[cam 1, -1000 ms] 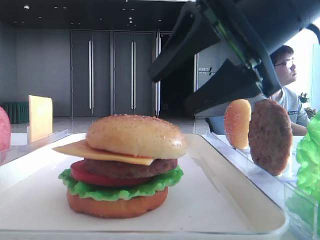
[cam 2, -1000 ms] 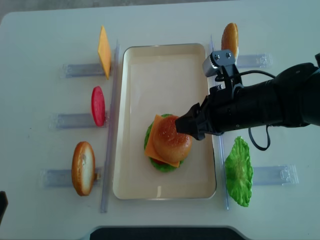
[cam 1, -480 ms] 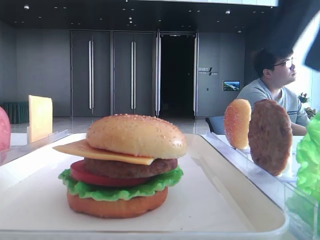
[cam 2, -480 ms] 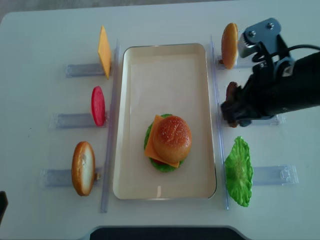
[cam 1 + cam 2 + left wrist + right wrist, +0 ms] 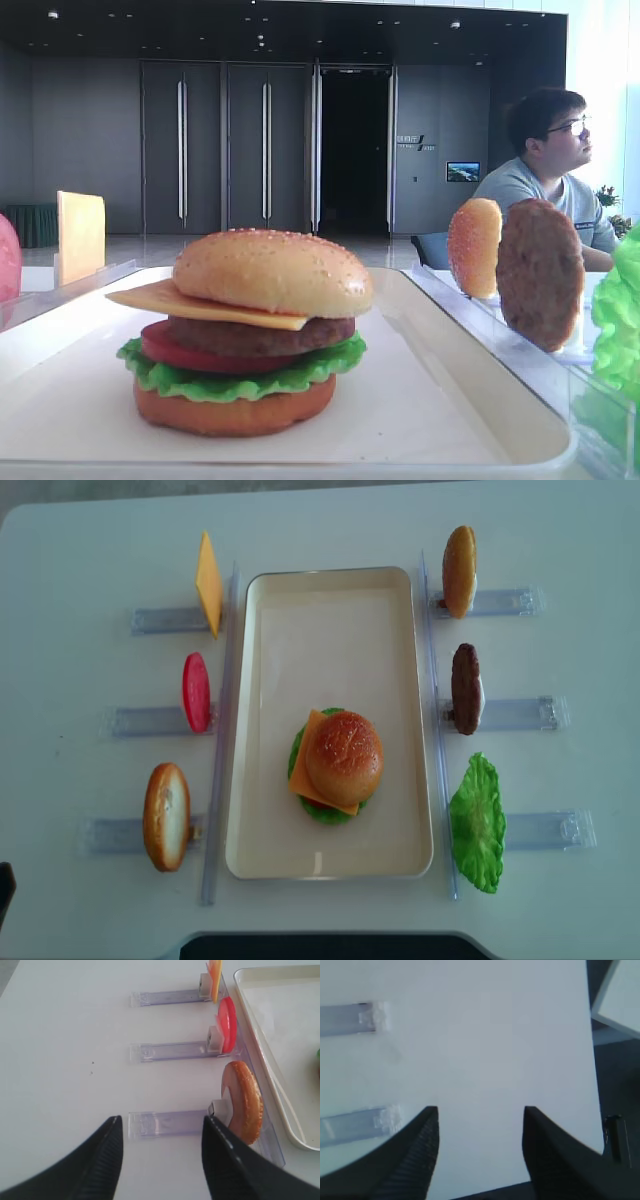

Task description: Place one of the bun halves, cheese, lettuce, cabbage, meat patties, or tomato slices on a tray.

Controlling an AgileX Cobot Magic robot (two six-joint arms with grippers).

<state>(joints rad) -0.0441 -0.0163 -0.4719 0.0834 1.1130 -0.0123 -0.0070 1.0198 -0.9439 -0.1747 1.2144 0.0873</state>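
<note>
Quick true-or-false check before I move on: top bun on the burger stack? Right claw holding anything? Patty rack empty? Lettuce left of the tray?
1. The domed top bun caps the stack on the tray. True.
2. The right claw holds a piece. False: its jaws stand apart over bare table, nothing between them.
3. The patty rack is empty. False: a meat patty stands on edge in it, right of the tray.
4. The loose lettuce lies left of the tray. False: it lies right of it.
5. A tomato slice stands left of the tray. True.
</note>
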